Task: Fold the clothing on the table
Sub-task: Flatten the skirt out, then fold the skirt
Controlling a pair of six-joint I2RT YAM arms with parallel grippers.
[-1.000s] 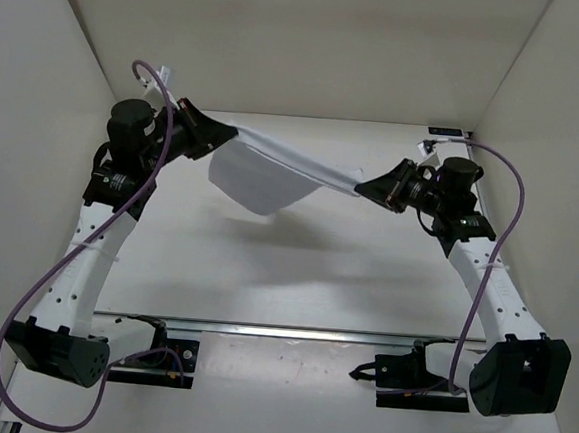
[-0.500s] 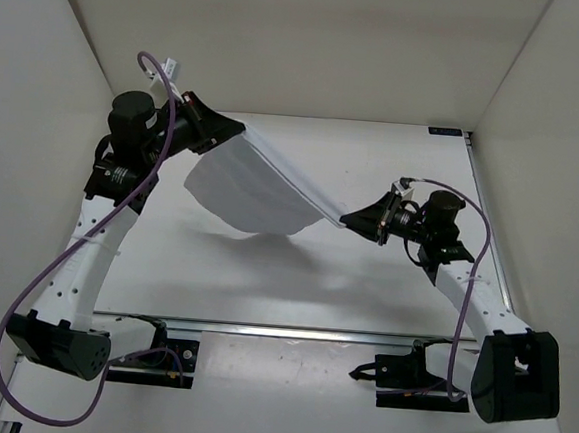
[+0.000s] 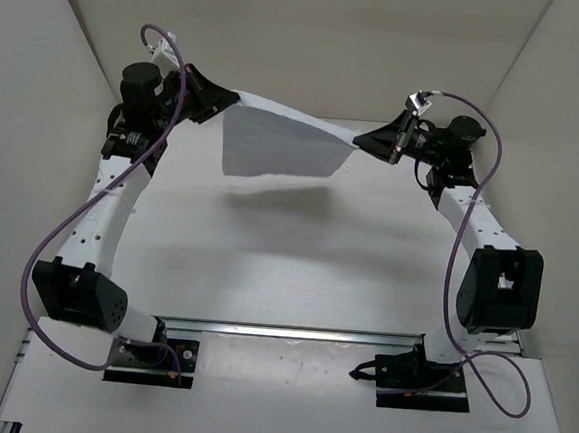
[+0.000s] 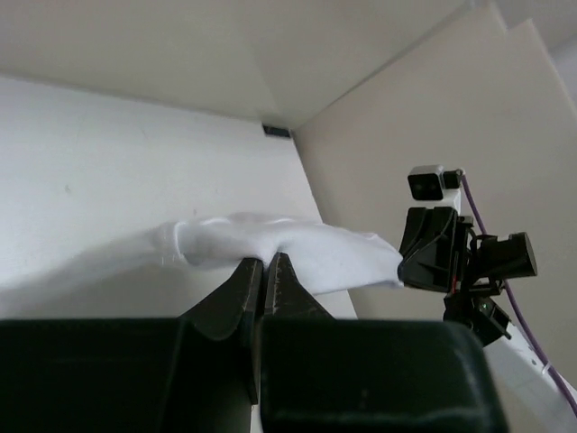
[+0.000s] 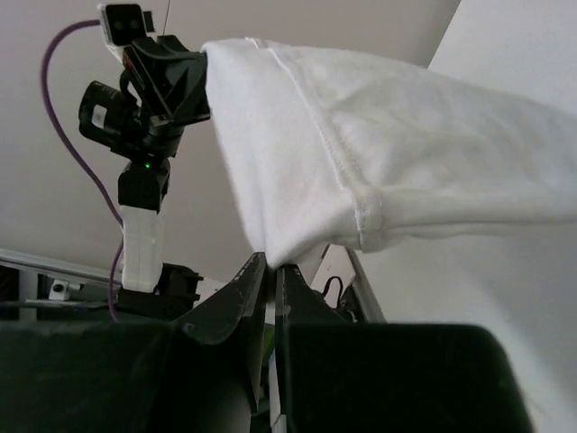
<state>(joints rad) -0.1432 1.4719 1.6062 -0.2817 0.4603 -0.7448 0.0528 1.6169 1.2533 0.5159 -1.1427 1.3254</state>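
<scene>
- Two closed grippers, left gripper (image 3: 230, 101) and right gripper (image 3: 363, 140), hold the clothing (image 3: 280, 146) by its corners, spread above the table (image 3: 296, 262).
- Next, likely: lower it flat, then fold.

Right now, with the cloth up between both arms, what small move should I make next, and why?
Probably lower both held corners together, level. The clothing hangs in the air above the table, stretched along its top edge between both shut jaws, so its loose lower edge should touch down first and lay flat.
</scene>
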